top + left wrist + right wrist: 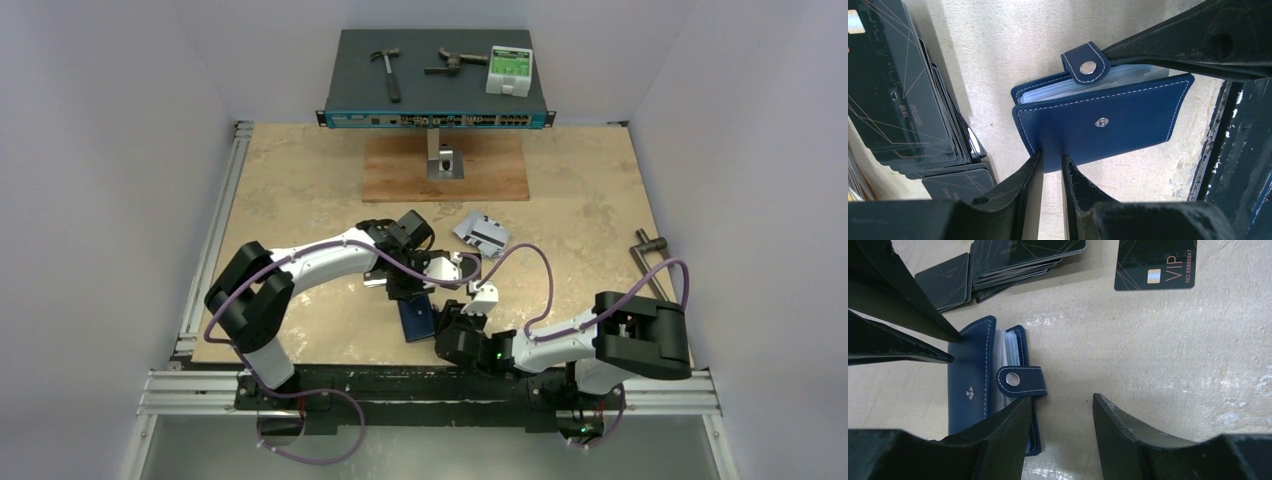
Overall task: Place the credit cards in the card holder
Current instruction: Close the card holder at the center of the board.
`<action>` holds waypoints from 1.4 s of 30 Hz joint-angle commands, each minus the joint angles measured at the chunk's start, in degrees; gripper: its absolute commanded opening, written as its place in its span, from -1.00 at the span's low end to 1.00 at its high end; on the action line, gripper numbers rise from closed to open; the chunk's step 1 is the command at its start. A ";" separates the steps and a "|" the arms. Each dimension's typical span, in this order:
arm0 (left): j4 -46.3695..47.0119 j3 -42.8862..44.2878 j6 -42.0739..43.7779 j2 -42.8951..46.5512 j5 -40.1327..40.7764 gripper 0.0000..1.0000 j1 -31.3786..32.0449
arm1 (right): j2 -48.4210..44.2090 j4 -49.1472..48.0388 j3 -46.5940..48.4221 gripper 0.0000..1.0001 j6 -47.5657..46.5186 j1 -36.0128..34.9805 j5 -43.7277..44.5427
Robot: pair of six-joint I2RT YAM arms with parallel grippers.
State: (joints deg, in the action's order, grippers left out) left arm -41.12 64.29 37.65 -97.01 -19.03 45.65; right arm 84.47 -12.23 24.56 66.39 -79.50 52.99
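Two arms: both reach to the middle of the worktop (300,190) and meet at the card holder (1108,125).
Card holder: dark blue, lying flat toward the near edge of the worktop. Its snap tab (1087,62) is unfastened and clear sleeves show between the two covers.
Left end effector (1052,157): fingers nearly together, with only a thin slit between them. The tips sit at the long edge of the holder's top cover, on the side away from the tab. Whether they pinch the cover cannot be told.
Right end effector (1060,399): fingers well apart. One lies over the end of the holder just beside the tab and the other is over bare worktop. The holder's tab-side edge shows in the gap between them.
Black cards (1013,260): a fanned stack on the worktop, near the holder but not touching it.
Loose card (1155,265): black, face up, marked VIP, lying alone and apart from the stack.
Silver cards (482,232): a small pile with dark stripes, further back on the worktop.
Back of worktop: a wooden board (445,175) and a flat dark box (437,95) that carries a hammer (385,72).
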 commanded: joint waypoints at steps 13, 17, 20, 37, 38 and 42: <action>5.18 1.31 -1.29 -4.46 12.03 -0.72 4.71 | -8.28 -3.72 -5.63 -0.07 5.92 2.38 -3.09; 5.23 1.14 -1.44 -4.55 12.35 -0.73 4.78 | -12.87 -6.41 -8.71 0.01 4.26 2.45 -4.89; 5.05 1.14 -1.53 -4.65 12.27 -0.74 4.89 | -13.88 -9.87 -9.34 0.07 0.30 2.37 -7.96; 3.69 0.31 -2.58 -0.48 9.11 -0.73 4.60 | -4.08 -7.10 -1.72 -0.12 -8.05 2.42 -13.31; 3.66 0.37 -2.82 0.07 8.59 -0.71 4.29 | -3.37 -5.08 -0.68 -0.16 -7.88 2.42 -13.07; 3.19 1.53 -5.20 3.02 4.87 -0.64 1.38 | -1.78 -2.27 0.40 -0.24 -8.09 2.42 -13.39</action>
State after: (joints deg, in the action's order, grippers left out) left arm -38.81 64.40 35.11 -99.00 -9.43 49.32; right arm 81.43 -19.99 22.46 59.35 -76.88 39.40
